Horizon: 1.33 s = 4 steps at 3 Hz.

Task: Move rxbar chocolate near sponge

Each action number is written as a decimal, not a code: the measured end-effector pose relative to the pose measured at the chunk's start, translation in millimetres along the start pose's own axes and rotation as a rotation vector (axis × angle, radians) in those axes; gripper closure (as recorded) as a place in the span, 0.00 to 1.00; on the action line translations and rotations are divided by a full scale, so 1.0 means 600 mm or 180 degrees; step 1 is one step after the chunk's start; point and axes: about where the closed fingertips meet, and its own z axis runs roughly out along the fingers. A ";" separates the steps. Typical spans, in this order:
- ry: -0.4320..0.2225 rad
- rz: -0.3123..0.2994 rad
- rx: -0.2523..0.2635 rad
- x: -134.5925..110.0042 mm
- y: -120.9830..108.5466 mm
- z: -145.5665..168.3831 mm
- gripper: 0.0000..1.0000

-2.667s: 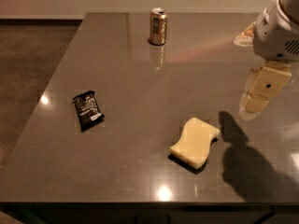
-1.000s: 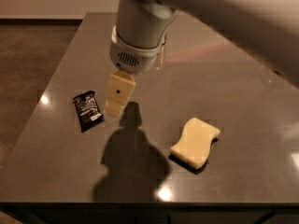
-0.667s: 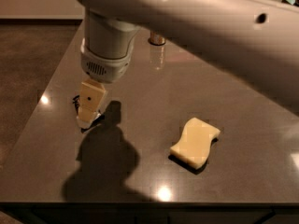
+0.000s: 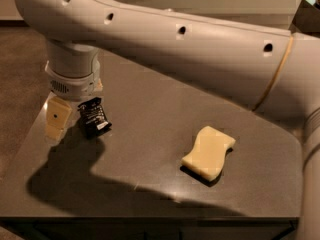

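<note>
The big cream-white robot arm (image 4: 175, 39) has swept from the right side of the view across to the left, and now fills the upper part of the scene. Below it, the dark grey, glossy desk (image 4: 150, 134) carries both task things. The thick pale yellow foam sponge (image 4: 209, 151) with wavy sides lies right of centre, where it was before. The gripper (image 4: 64, 115) has come down at the desk's left edge. It is low to the surface and right beside the small flat rxbar chocolate (image 4: 94, 118) in its shiny black wrapper. The gripper is fully open, and it does not have hold of the bar. The bar is well apart from the sponge, and the approach is still under way, while the grasp and the carry to the right are not yet done.
</note>
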 end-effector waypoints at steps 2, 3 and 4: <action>0.0068 0.0255 0.0032 0.006 -0.038 0.031 0.00; 0.0102 0.0329 0.0061 0.021 -0.050 0.037 0.17; 0.0229 0.0352 0.0081 0.038 -0.052 0.055 0.42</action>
